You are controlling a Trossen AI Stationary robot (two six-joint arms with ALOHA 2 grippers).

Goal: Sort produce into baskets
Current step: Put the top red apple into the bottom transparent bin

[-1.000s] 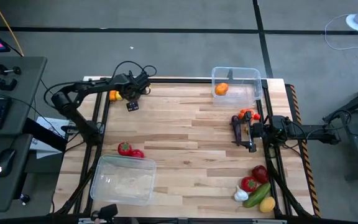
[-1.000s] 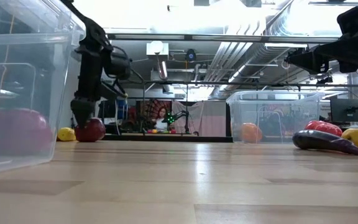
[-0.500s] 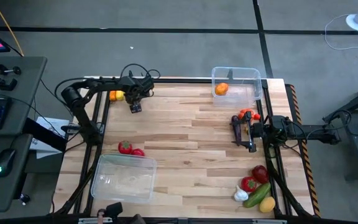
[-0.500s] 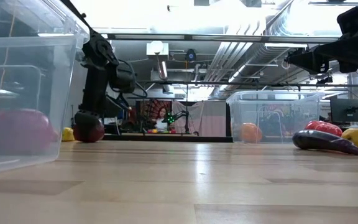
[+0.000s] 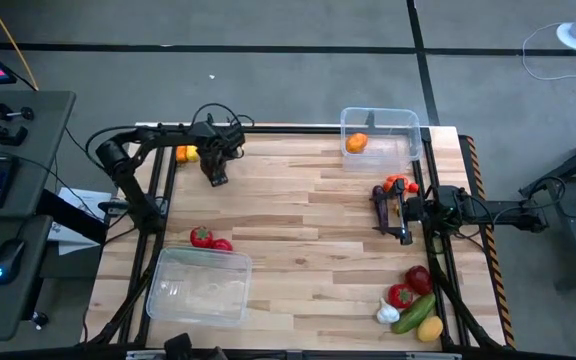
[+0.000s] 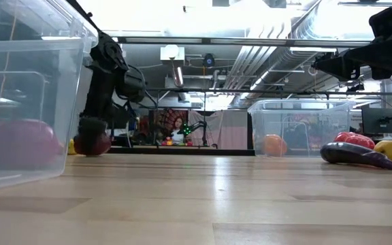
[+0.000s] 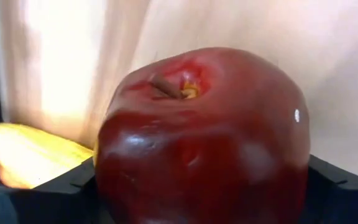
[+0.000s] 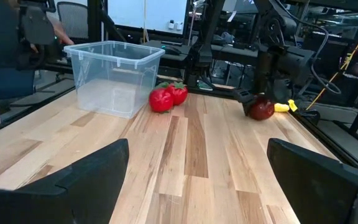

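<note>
At the far left corner of the counter [image 5: 298, 215], the left end effector [image 5: 214, 176] has come down over a dark red apple [image 7: 197, 143], its fingers [image 7: 55, 190] straddling the fruit and narrowing on it. Whether they already grip cannot be told; the apple looks to rest on the wood. I judge it light, rigid and glossy, so likely slippery: a round, hard toy that could squirt out of flat pads. The best hold is across its widest girth, low on the body, well clear of the stem dimple. Just beside it lies yellow and orange produce [image 5: 183, 153], close enough to be nudged.

Nearer the front on the left, two red pieces [image 5: 208, 240] sit just beside the rim of the empty basket [image 5: 198, 288]. Further right, the far basket [image 5: 380, 133] holds one orange piece [image 5: 356, 143]. The right end effector [image 5: 393, 212] hangs in the air by the right edge, fingers spread wide and empty, with a small red and orange piece [image 5: 398, 183] near it. In the front right corner lies a cluster [image 5: 411, 300] of red pieces, a green cucumber, white garlic and a yellow lemon.

The left wrist view alone shows the apple's stem, its shine and how the fingers flank it; from above, the end effector hides the fruit entirely. The low view shows the apple [image 6: 92, 143] down at wood level. The right wrist view gives the left arm over the apple [image 8: 261, 109] and a person seated beyond the basket [image 8: 114, 74].
</note>
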